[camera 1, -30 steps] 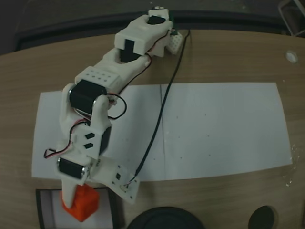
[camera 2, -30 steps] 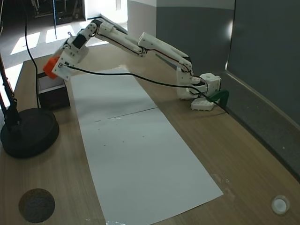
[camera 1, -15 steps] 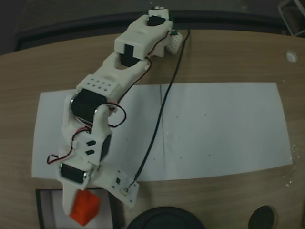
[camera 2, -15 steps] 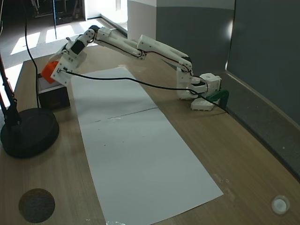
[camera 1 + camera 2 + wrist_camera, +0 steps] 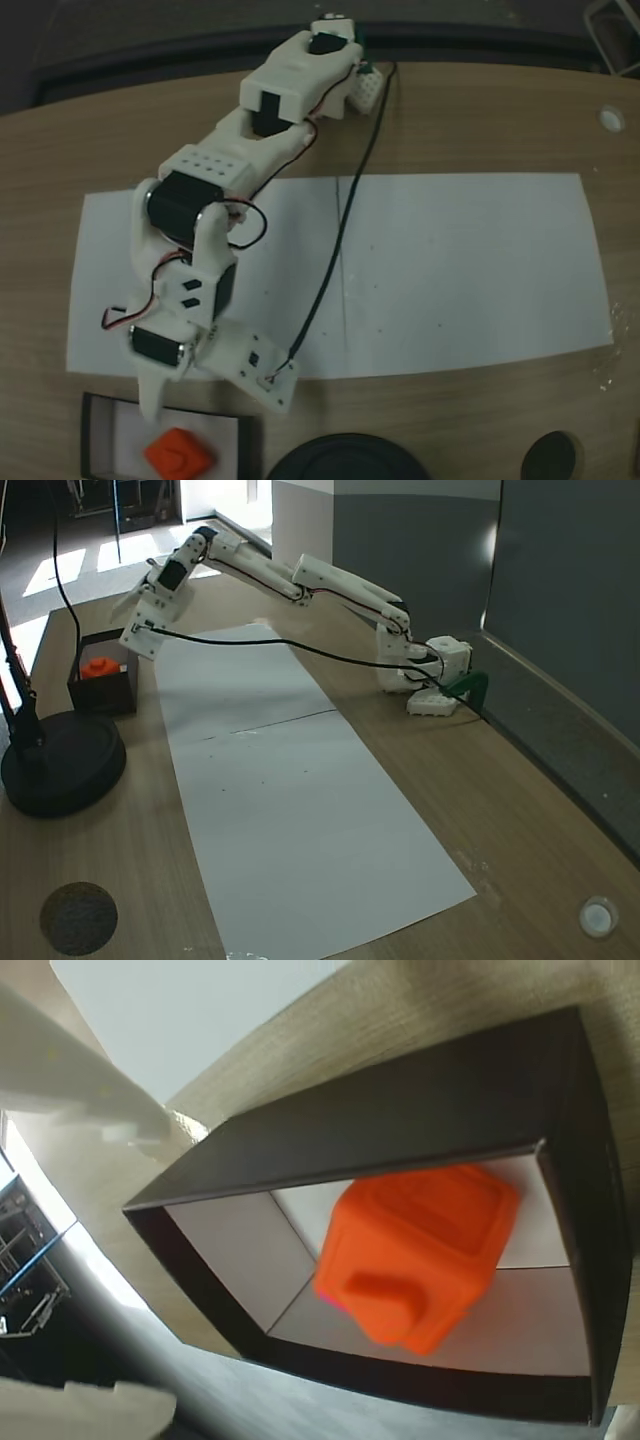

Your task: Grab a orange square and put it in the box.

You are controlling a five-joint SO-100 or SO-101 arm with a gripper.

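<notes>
The orange square lies on the white floor of the box, near the lower left of a fixed view. The wrist view looks down on the orange square, tilted, inside the box's black walls. My gripper hovers just above the box's far wall, open and holding nothing. Its two white fingers frame the left side of the wrist view, wide apart. In another fixed view the gripper hangs above and to the right of the box, with the orange square inside.
A white paper sheet covers the middle of the wooden table. A round black base stands right beside the box. A dark disc and a small white cap lie near the table's edges. A black cable trails along the arm.
The gripper held the orange square over the box a second ago. It has opened and drawn back, and the square now lies on the box floor.
</notes>
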